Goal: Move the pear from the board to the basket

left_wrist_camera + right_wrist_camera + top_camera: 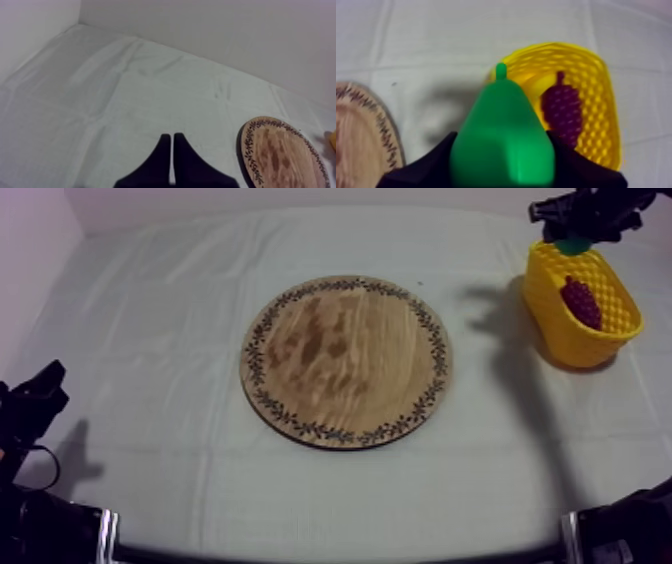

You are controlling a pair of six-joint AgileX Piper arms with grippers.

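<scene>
Drop-off stage here: the right gripper (503, 162) is clamped on the green pear (503, 130), a finger on each side, right over the rim of the yellow basket (603, 75) with the bunch of grapes (563, 112) in it. Next it probably needs a nudge further over the opening, then a clean release. The left gripper (172, 160) has its fingers pressed together, off beside the wooden board (345, 360).
</scene>
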